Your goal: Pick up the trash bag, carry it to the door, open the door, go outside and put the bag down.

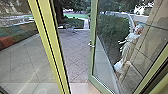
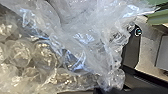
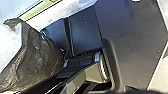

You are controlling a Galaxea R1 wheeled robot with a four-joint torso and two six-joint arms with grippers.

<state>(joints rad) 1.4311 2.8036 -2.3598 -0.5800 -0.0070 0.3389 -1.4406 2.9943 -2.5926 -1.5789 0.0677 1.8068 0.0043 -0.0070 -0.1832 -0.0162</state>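
Indoors, by the look of it, the bag point(image 2: 85, 30) is close against the left wrist camera, while the door point(image 1: 92, 58) stands ajar, its handle edge apart from the post point(image 1: 47, 42) and the yard point(image 1: 73, 47) showing between. Clear, rounded containers point(image 2: 46, 53) press against the film; the load is probably light but bulky, the skin soft, slippery and easily torn. The bunched, slack plastic seems the best hold, clear of the lumps. Whether either claw is clenched, released or grasping the bag, I cannot tell.
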